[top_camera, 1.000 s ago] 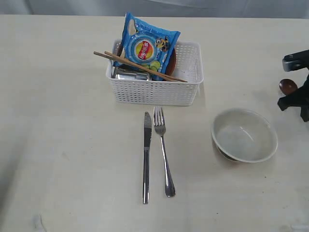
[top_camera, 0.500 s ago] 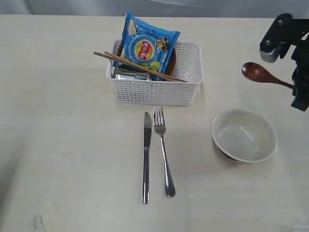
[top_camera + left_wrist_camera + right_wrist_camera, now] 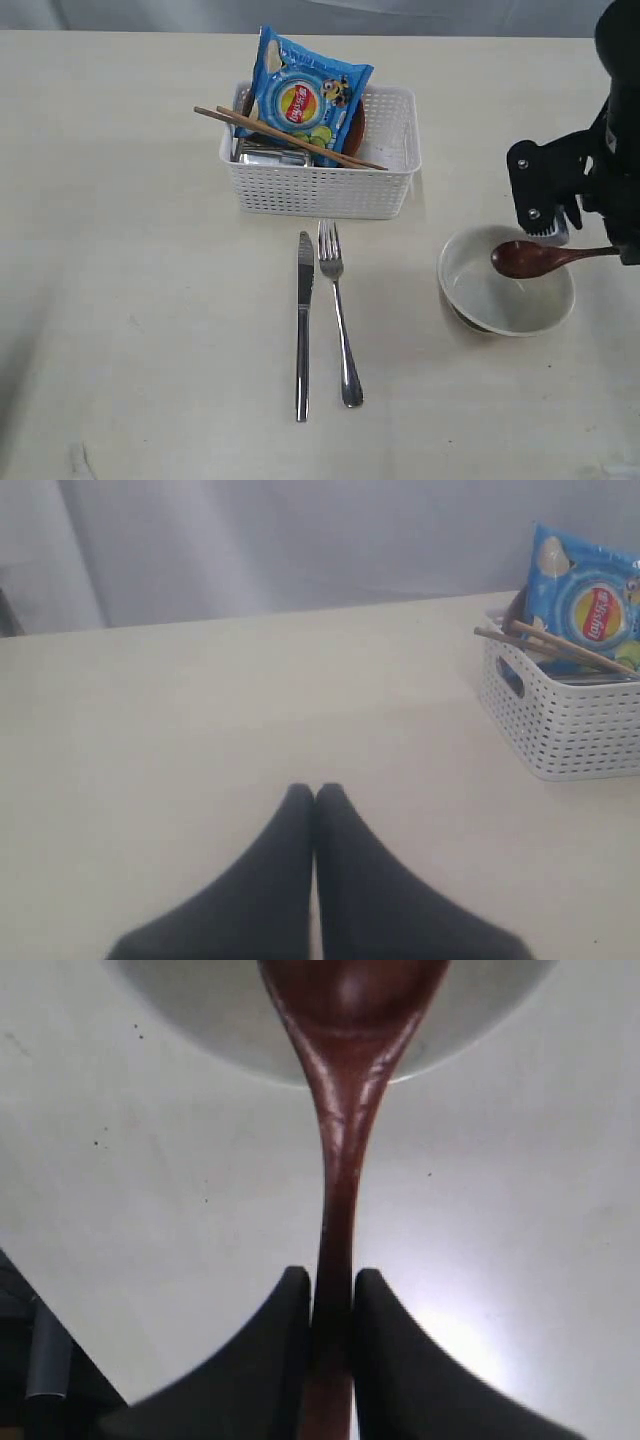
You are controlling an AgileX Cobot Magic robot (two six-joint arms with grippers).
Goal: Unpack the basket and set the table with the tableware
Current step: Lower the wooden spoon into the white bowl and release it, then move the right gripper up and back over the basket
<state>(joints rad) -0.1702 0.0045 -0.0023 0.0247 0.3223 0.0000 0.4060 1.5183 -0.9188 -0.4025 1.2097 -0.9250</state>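
Spoon (image 3: 340, 1160) pinched between right fingers (image 3: 270, 1360) above bowl (image 3: 500, 300); left fingers (image 3: 280, 880) closed.

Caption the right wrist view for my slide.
Right gripper pinches the red-brown spoon by its handle, head over the off-white bowl.

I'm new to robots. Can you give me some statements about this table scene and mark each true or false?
1. The right tool grips the dark spoon by its handle. True.
2. The spoon's head is over the off-white bowl. True.
3. The knife and fork are inside the basket. False: they lie side by side on the table in front of it.
4. The chopsticks lie on the table. False: they rest across the basket.
5. The left tool is wide open. False: it is shut and empty.
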